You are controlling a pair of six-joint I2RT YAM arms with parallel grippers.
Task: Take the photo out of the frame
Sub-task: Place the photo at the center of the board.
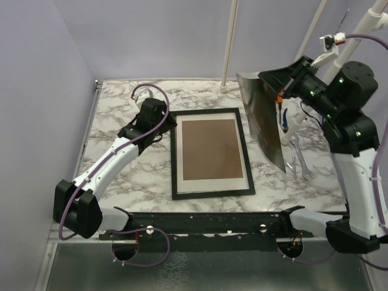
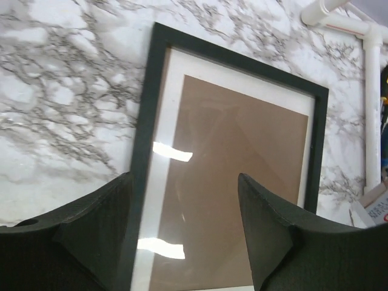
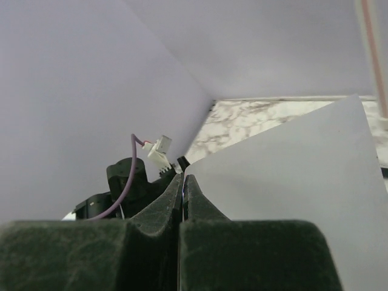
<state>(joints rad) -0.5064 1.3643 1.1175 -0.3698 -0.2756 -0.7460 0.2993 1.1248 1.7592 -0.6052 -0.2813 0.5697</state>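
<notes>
While the frame [image 1: 212,148] lies flat in the middle of the marble bench [image 1: 145,176], the photo [image 1: 262,121] is up in the air just off to its right, clear of it, hanging steeply on edge with its top pinched by the right claw [image 1: 280,95]. From the right wrist, that claw [image 3: 183,179] is clamped tight on the sheet, jaws pressed together, and the photo's plain pale back [image 3: 291,182] fans out to the right. Over by the frame's far left corner, the left claw [image 1: 165,123] is spread wide with nothing between the jaws. Its wrist view looks down past the fingers [image 2: 97,224] at the frame [image 2: 236,182]: black border, white mat and a brown panel in the opening. A couple of spanners [image 1: 300,160] lie on the bench beside the raised photo, near the right arm
</notes>
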